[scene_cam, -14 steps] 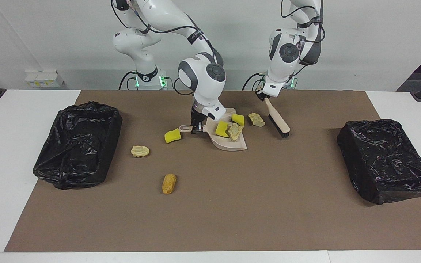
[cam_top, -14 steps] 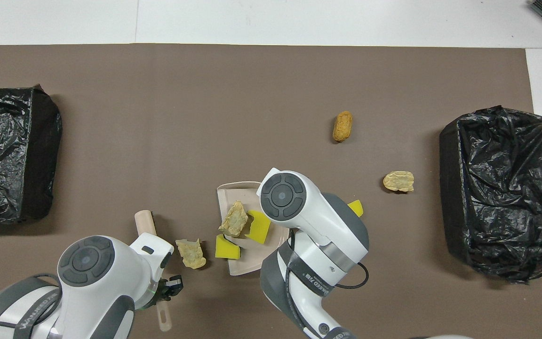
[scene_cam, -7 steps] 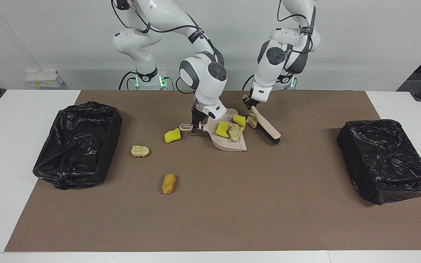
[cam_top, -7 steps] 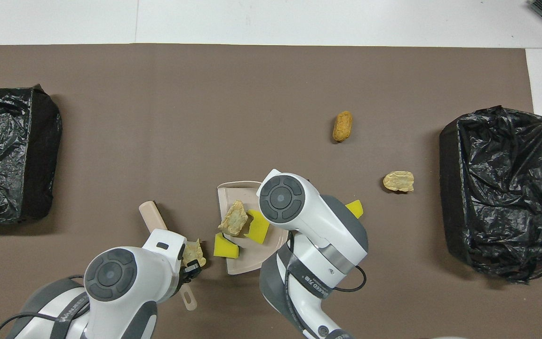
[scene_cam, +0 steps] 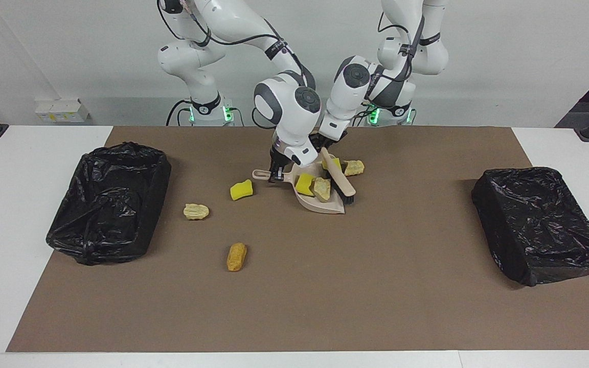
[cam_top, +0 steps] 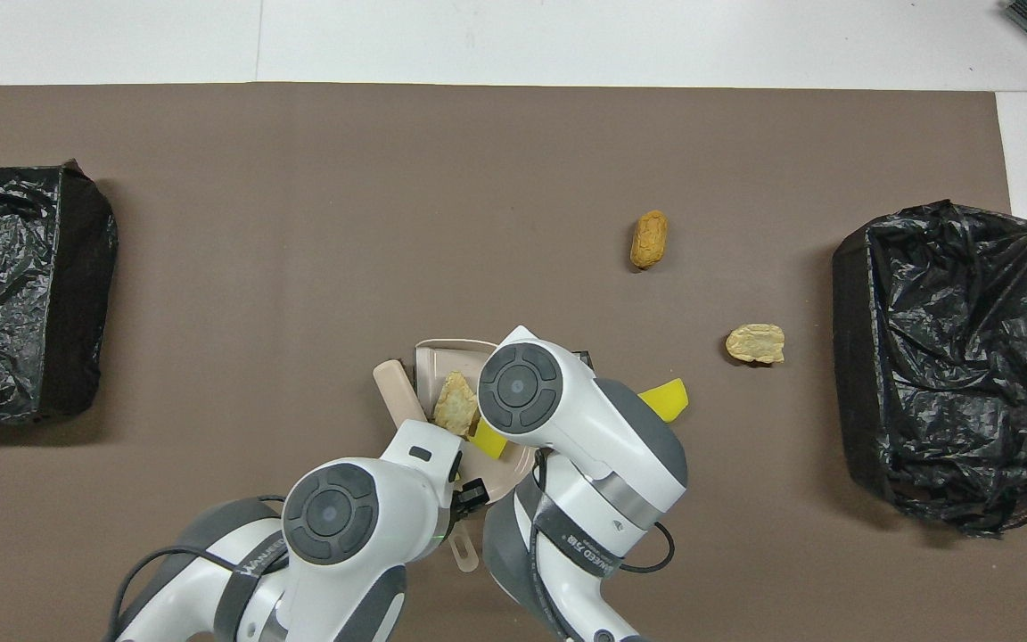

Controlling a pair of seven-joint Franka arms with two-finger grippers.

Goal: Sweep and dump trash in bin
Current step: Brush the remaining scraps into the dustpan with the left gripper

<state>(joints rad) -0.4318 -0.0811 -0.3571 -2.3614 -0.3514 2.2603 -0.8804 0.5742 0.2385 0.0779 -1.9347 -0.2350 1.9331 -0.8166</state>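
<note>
Right now your left gripper (scene_cam: 326,144) is clamped on the brush (scene_cam: 339,179) over the dustpan (scene_cam: 325,204), whose handle your right gripper (scene_cam: 275,176) clamps; three scraps (scene_cam: 314,186) lie in the pan, four others on the mat (scene_cam: 376,286).

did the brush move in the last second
Yes. The brush, shut in the left gripper, swung toward the right arm's end, against the dustpan.

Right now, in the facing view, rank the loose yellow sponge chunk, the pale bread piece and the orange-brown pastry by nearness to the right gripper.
1. Yellow sponge chunk, beside the dustpan handle that the right gripper holds.
2. Pale bread piece, toward the right arm's bin.
3. Orange-brown pastry, farthest from the robots.
</note>
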